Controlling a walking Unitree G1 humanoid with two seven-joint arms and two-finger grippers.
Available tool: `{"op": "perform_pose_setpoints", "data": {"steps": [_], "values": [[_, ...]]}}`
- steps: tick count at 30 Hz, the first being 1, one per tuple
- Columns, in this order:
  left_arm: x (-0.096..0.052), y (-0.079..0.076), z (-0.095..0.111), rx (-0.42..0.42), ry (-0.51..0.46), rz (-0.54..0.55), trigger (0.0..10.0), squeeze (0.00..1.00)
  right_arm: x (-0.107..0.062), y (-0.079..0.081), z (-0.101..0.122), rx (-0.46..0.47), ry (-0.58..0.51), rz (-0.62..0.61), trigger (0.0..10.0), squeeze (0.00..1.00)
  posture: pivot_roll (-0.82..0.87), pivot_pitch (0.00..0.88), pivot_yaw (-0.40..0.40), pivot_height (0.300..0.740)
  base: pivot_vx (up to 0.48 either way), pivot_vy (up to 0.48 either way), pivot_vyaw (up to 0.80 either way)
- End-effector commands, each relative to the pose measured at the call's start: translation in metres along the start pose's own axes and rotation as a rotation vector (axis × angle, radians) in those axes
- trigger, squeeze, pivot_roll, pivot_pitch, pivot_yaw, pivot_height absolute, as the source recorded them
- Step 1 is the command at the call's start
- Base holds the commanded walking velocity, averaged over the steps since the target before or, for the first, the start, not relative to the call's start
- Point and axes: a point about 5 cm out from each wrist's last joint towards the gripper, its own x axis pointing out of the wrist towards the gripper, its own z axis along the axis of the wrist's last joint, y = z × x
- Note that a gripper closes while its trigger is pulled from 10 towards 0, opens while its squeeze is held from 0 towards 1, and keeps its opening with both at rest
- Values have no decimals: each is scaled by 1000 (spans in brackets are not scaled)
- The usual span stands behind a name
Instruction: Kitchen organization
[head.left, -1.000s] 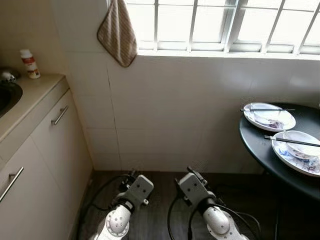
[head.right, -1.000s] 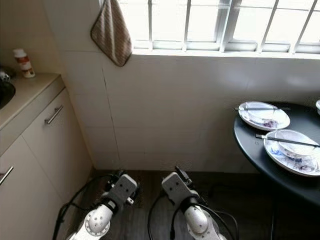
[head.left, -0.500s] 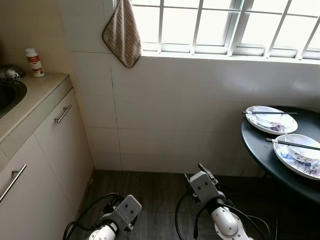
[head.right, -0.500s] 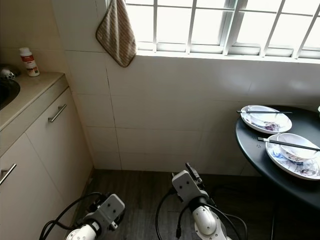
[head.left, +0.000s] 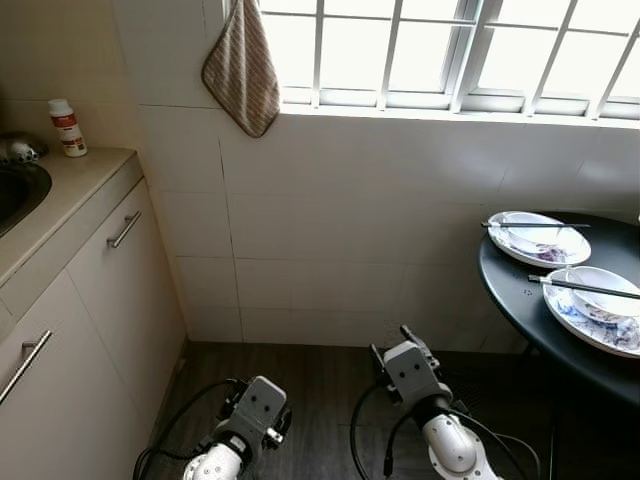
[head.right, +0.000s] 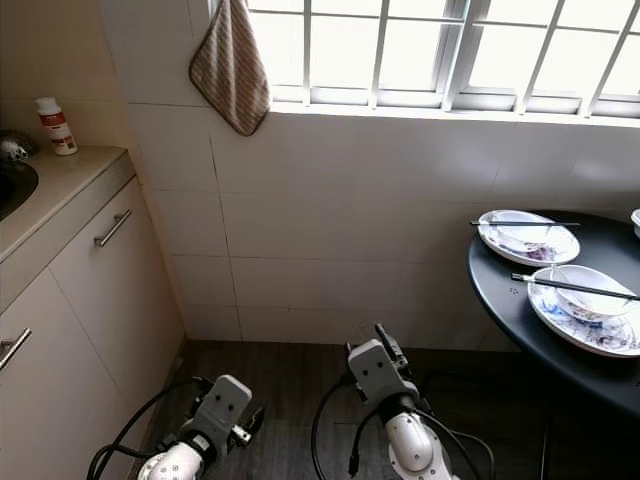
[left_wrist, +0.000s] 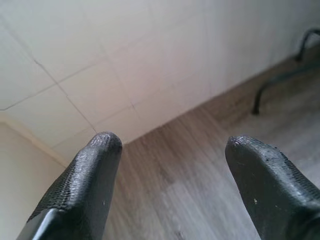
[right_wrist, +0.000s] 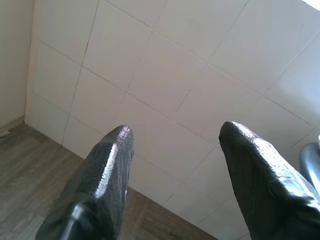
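Sitting on a round black table (head.left: 520, 300), up and well to the right of the right gripper (right_wrist: 172, 150): two plates (head.left: 540, 240) (head.left: 595, 310) holding bowls, a pair of chopsticks (head.left: 535, 224) (head.left: 590, 288) lying across each. Hovering low over the wood floor (head.left: 320, 380), fingers (right_wrist: 107, 170) spread apart and gripping nothing, pointing at the white tiled wall (head.left: 360, 230). Hanging lower still on the other side, the left gripper (left_wrist: 172, 170), fingers (left_wrist: 90, 175) likewise apart and empty, aiming at the floor near the wall. Standing well to the left of the left gripper: a cabinet (head.left: 90, 300) with bar handles, a sink (head.left: 15, 190) and a white bottle (head.left: 66, 127) on its counter. Hanging high above both grippers: a striped towel (head.left: 241, 67) beside a barred window (head.left: 440, 50).
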Motion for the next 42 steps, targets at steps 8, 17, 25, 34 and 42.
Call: {"op": "perform_pose_setpoints", "data": {"steps": [8,17,25,34,42], "values": [[-4,8,-2,44,0,33,10000,0,4,-6,-1,38,2,-13,10000,0,-57,0,-46,740,0,0,0],[-14,18,2,126,-29,137,10000,0,4,-11,5,44,-31,-18,10000,0,-47,0,-49,740,0,0,0],[-11,17,5,99,-27,151,10000,0,8,-10,19,230,-31,-9,10000,0,-49,0,-52,740,0,0,0],[-14,15,5,85,-37,141,10000,0,-20,-5,5,97,12,61,10000,0,-62,0,-46,740,0,0,0],[-13,14,7,91,-51,119,10000,0,-18,0,8,99,16,75,10000,0,-63,0,-35,740,0,0,0]]}}
